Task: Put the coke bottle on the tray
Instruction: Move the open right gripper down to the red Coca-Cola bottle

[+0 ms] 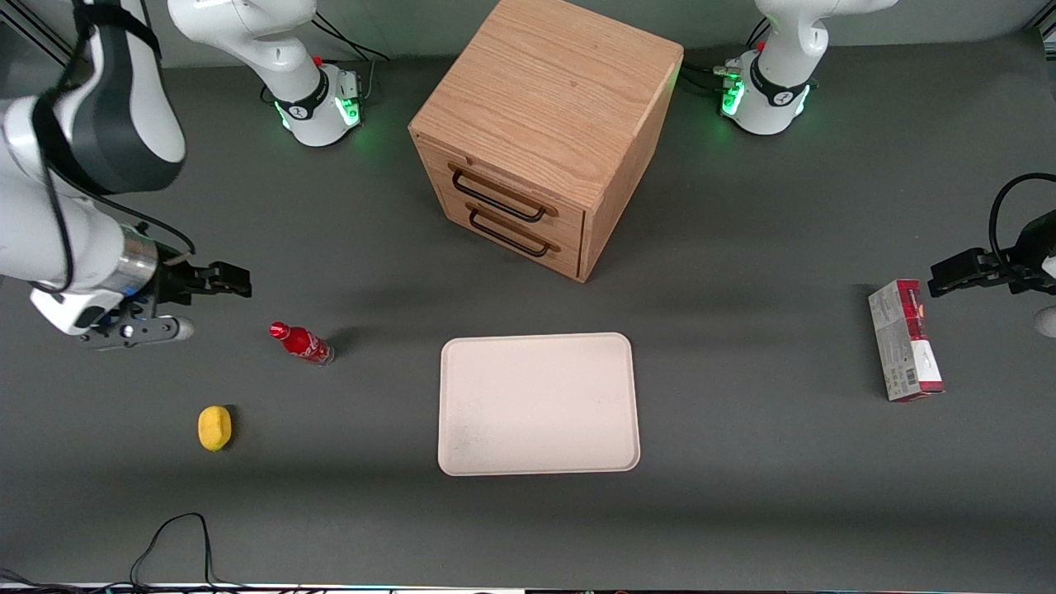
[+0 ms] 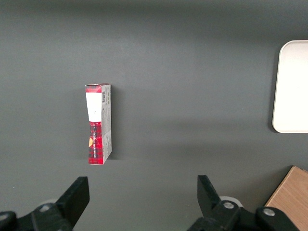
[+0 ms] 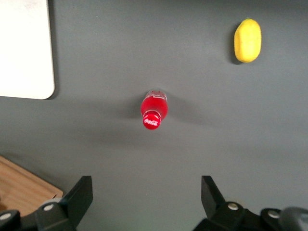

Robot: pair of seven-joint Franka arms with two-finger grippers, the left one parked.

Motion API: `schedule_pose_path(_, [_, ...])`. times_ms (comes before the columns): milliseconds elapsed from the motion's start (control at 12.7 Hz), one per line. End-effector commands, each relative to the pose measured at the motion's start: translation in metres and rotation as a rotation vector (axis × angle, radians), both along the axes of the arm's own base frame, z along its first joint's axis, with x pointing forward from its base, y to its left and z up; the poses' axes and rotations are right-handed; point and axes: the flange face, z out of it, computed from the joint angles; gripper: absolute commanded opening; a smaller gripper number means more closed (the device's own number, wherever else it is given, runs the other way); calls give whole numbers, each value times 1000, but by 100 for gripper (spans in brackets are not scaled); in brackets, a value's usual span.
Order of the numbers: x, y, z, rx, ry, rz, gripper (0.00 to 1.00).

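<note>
Coke bottle (image 1: 301, 343) upright beside end effector (image 1: 216, 280)

The gripper (image 3: 145, 187) hangs over open mat with its fingers spread wide, just up-frame of the coke bottle (image 1: 301, 343) in the front view; the bottle stands upright and alone, with bare mat on every side of it; the lemon (image 1: 214, 428), lower in the frame, lies well apart; a bare strip of mat runs from the bottle to the tray (image 1: 536, 458) at frame centre; the tray's low rim is the only step, and its surface is open; the wooden cabinet (image 1: 544, 107), upper centre, rises tall, apart from the tray's upper edge; the carton (image 1: 903, 342) lies toward the parked arm's end, well apart.
</note>
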Motion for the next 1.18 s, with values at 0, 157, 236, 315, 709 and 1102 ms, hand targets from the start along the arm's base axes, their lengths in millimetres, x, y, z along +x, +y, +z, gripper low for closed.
schedule_pose_path(0, [-14, 1, -41, 21, -26, 10, 100])
schedule_pose_path(157, [-20, 1, -75, 20, -58, 8, 100])
schedule_pose_path(236, [-24, 0, -89, 20, -69, 7, 100])
schedule_pose_path(315, [-27, -1, -101, 19, -77, 6, 100])
schedule_pose_path(709, [-27, 5, -137, 14, -121, 5, 100])
schedule_pose_path(1102, [-25, 14, -148, 12, -129, 23, 100])
